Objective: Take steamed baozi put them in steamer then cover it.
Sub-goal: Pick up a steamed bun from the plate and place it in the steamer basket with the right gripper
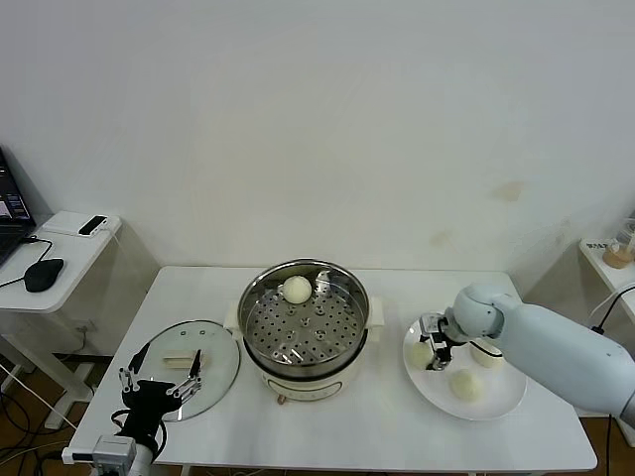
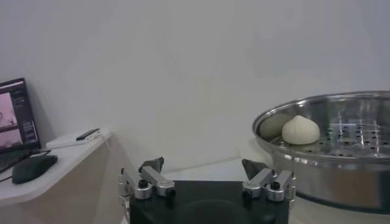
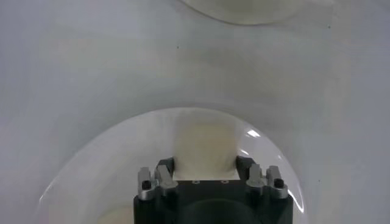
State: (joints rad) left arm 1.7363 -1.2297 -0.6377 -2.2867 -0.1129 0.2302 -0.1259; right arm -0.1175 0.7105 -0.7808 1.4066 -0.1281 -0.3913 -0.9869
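Right gripper [image 1: 434,349] fingers are closing around a baozi [image 3: 204,149] on the white plate [image 1: 496,407]. Left gripper [image 1: 159,382] hovers over the cover [image 1: 213,362], fingers spread.

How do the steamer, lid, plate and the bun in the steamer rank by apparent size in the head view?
1. Steamer, largest.
2. Plate and lid: look about alike, not ranked.
3. Bun in the steamer, clearly smallest.

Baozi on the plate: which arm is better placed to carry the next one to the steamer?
The right. Its gripper is already closing around a baozi on the plate, while the left gripper hangs open by the cover.
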